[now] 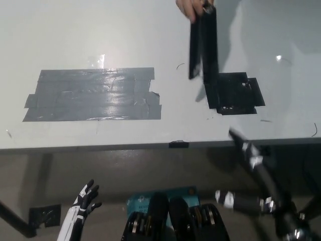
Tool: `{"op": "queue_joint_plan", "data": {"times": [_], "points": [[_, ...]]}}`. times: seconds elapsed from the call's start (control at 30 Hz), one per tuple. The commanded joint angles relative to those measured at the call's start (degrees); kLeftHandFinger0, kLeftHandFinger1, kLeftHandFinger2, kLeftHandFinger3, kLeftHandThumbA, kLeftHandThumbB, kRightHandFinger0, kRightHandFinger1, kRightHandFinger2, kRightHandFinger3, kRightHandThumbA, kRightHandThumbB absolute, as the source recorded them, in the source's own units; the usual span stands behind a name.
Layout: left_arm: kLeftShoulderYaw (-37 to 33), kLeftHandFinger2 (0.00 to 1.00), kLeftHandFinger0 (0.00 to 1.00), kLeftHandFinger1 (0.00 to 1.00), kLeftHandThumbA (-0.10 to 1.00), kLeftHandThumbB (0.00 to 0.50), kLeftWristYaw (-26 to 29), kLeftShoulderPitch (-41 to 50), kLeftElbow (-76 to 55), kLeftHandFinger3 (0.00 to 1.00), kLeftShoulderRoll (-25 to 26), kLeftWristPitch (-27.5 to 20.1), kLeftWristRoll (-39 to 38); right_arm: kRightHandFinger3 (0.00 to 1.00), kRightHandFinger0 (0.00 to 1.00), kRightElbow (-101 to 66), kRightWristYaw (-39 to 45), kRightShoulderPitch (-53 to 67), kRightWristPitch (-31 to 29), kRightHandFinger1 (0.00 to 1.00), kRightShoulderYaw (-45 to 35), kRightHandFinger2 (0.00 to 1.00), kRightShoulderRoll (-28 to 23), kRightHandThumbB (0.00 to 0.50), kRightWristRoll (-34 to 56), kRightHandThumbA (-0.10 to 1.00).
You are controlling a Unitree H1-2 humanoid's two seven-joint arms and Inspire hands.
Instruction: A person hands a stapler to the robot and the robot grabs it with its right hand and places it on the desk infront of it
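A person's hand (189, 7) at the top edge holds a long black stapler (204, 47) by its upper end. It hangs lengthwise over the white desk (100, 35), and its two arms look slightly parted. Its lower end overlaps a black tape patch (236, 93). My black right arm (268, 188) rises from the bottom right. The right hand (244, 145) is a dark blur at the desk's front edge, well below the stapler and apart from it. My white left hand (83, 201) rests at the lower left below the desk, fingers spread and empty.
A large grey tape patch (95, 94) covers the desk's left half. The desk's front edge (100, 146) runs across the picture's middle. Below it are the floor, a teal box (138, 200) and a dark table leg (15, 221).
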Motion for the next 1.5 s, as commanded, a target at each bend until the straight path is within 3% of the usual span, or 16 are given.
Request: {"op": "queue_joint_plan", "data": {"times": [0.0,0.1,0.37,0.5,0.77,1.47], "points": [[-0.07,1.0,0.9,1.0,1.0,0.423,-0.19,1.54,-1.4,1.0,0.25,-2.29,0.06,1.0,1.0,-1.82,-0.58,-4.9,5.86,1.0,-1.65,1.0,1.27,0.305,-0.99,1.0],[-0.09,1.0,0.89,1.0,1.0,0.439,-0.04,1.68,-1.68,1.0,0.17,-1.98,0.38,1.0,1.0,1.51,-0.67,-9.97,8.21,1.0,-1.78,1.0,2.01,0.295,-2.48,1.0],[-0.19,1.0,0.87,1.0,1.0,0.458,0.26,2.69,-2.31,1.0,-0.24,-2.0,0.78,1.0,1.0,13.93,-3.08,-19.03,6.67,1.0,-2.3,1.0,3.22,0.267,-4.54,1.0],[-0.07,1.0,0.83,1.0,1.0,0.454,0.73,1.87,-1.91,1.0,-0.41,-2.44,1.33,1.0,1.0,21.37,-4.37,-22.78,5.05,1.0,-3.24,1.0,3.08,0.287,-4.26,1.0],[-0.22,1.0,0.86,1.0,1.0,0.468,0.01,1.68,-1.73,1.0,-0.33,-2.01,0.98,1.0,1.0,30.94,-6.27,-27.35,3.42,1.0,-4.51,1.0,2.68,0.291,-4.08,1.0],[-0.38,1.0,0.86,1.0,1.0,0.464,-0.55,0.57,-2.27,1.0,0.12,-1.58,1.02,1.0,1.0,37.08,-7.8,-37.1,4.67,1.0,-4.07,1.0,3.5,0.34,-4.62,1.0]]}}
